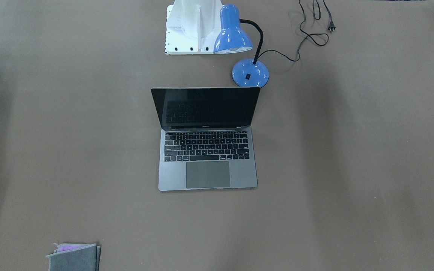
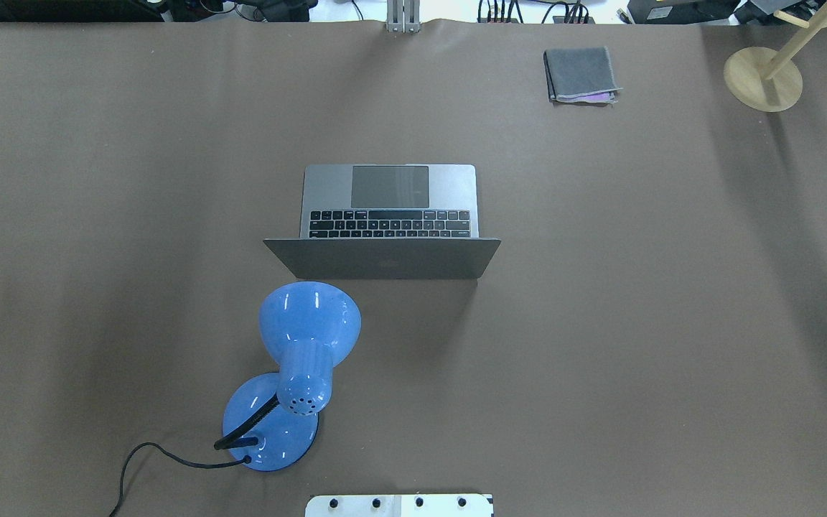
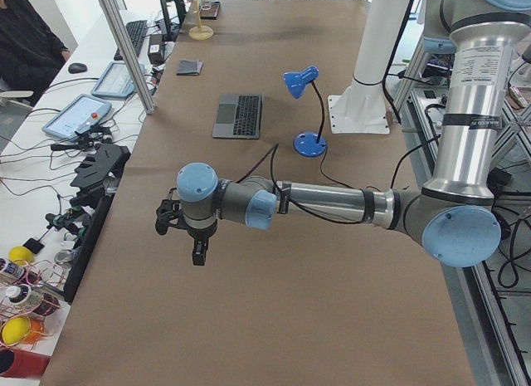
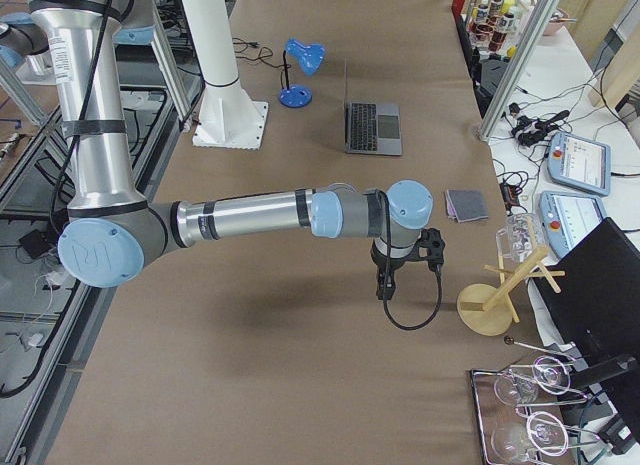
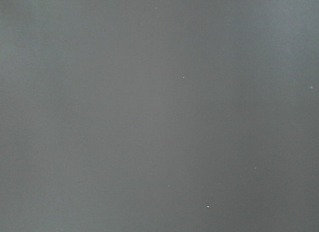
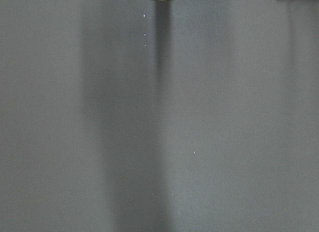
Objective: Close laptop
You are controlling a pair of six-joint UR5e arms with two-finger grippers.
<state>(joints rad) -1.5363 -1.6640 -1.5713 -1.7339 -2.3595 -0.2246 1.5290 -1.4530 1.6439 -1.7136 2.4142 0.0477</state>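
L gripper (image 3: 199, 255) hangs over bare table (image 3: 274, 320) at the robot's left end, pointing down, nothing under it. R gripper (image 4: 382, 290) does the same at the right end, w/ a wooden stand (image 4: 487, 307) just beside it and a grey pouch (image 4: 466, 204) a bit beyond. Jaws of both: can't tell how wide, since only the side views catch them; nothing seen in either. Laptop (image 2: 390, 215) sits well apart from both, mid-table btw the two, lid roughly upright w/ its back to the robot and the keyboard on the far side. Blue lamp (image 2: 298, 359) stands just behind the lid, toward the L gripper's side. Step: not begun, approach not yet made. Next, prob.: bring one arm in to the lid's top edge, then push it away and down onto the keys. R side looks clearer of the lamp.
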